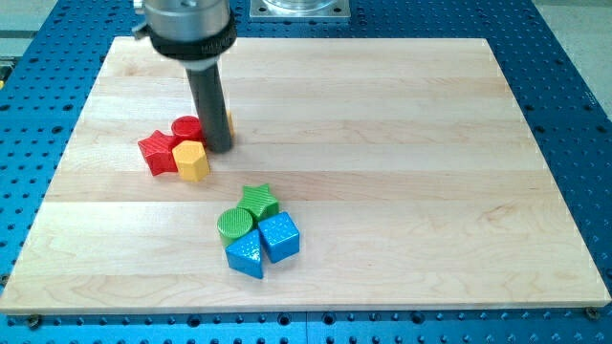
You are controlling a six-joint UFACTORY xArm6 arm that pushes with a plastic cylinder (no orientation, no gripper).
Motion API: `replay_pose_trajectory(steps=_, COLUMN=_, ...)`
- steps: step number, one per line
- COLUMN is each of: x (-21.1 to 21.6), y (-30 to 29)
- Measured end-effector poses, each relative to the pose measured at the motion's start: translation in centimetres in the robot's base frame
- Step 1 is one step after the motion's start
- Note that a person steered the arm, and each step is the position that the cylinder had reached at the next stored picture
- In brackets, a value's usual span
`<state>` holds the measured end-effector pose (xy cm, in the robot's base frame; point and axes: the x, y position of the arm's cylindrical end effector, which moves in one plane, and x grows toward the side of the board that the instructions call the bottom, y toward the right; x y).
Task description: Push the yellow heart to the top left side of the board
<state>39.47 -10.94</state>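
Observation:
My tip [219, 148] rests on the board in its upper left part, just right of a cluster of blocks. A sliver of a yellow block [229, 122] shows at the rod's right edge. The rod hides most of it, so its shape cannot be made out; it may be the yellow heart. Left of the tip are a red cylinder [185, 126], a red star [156, 152] and a yellow hexagon [192, 161], all touching one another. The tip is close to the hexagon and the red cylinder.
A second cluster lies lower, near the middle: a green star [258, 201], a green cylinder [234, 225], a blue cube [279, 236] and a blue triangle [246, 255]. The wooden board [402, 143] sits on a blue perforated table.

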Motion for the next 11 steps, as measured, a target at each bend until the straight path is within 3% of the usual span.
replay_pose_trajectory(steps=2, x=-8.4, y=0.6)
replay_pose_trajectory(steps=3, x=-8.2, y=5.0)
replay_pose_trajectory(steps=6, x=-8.2, y=5.0)
replay_pose_trajectory(steps=8, x=-10.1, y=-1.2)
replay_pose_trajectory(steps=9, x=-13.1, y=-5.8)
replay_pose_trajectory(steps=11, x=-14.7, y=-4.4)
